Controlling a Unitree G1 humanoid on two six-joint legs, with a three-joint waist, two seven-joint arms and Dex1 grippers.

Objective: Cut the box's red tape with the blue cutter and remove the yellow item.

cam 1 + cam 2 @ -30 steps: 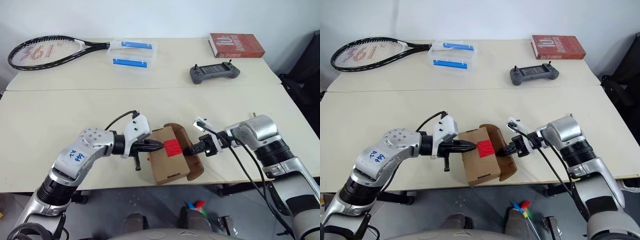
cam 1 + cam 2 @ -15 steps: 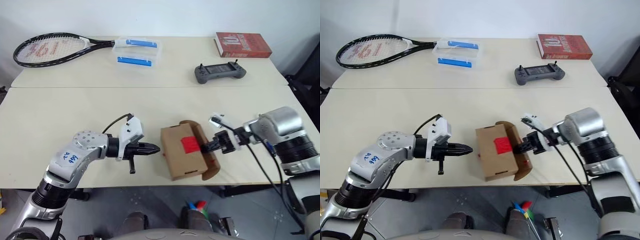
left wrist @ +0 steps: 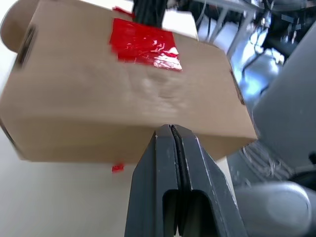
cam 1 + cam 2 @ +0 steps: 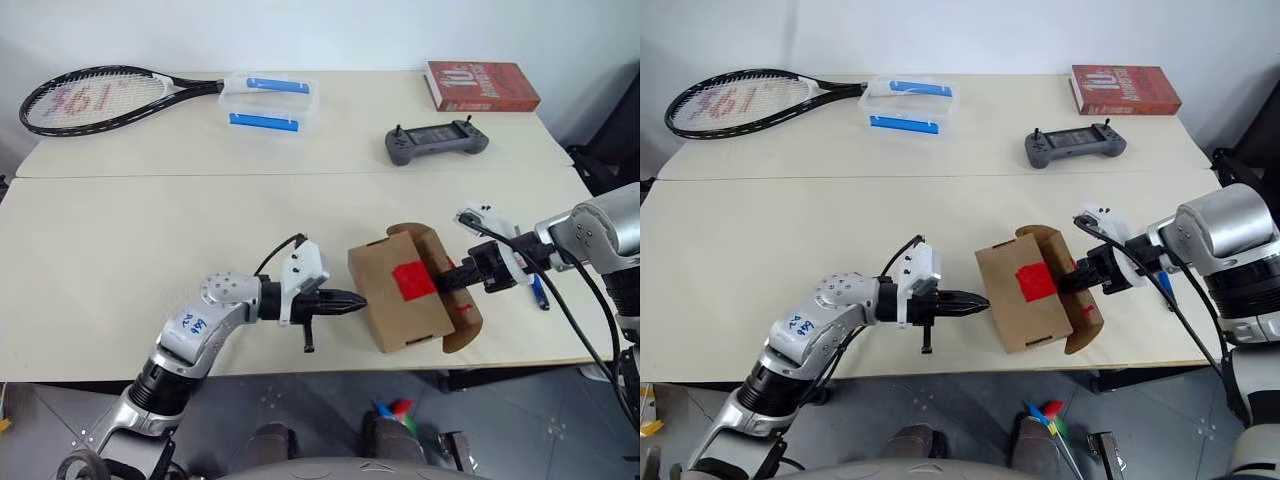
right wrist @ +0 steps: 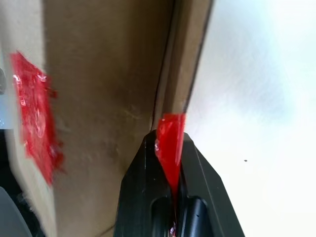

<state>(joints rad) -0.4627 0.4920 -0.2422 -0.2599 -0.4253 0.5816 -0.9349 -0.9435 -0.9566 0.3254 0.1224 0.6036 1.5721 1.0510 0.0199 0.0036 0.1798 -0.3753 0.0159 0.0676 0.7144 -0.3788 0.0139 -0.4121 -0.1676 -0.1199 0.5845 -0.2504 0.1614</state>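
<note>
The right gripper [image 5: 170,148] is pinching a strip of the red tape [image 5: 169,143] at the box [image 4: 405,300]; the left gripper [image 4: 352,302], pressed together, is pointing at the box just ahead. Next, probably opening the flap.

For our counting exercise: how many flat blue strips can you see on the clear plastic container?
2. Both are on the clear plastic container at the table's far side: one flat blue strip along its far edge, the other blue strip along its near edge. Others may be hidden.

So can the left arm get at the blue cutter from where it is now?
Probably not directly: the blue cutter lies beyond the right gripper, and the box sits between it and the left gripper.
</note>
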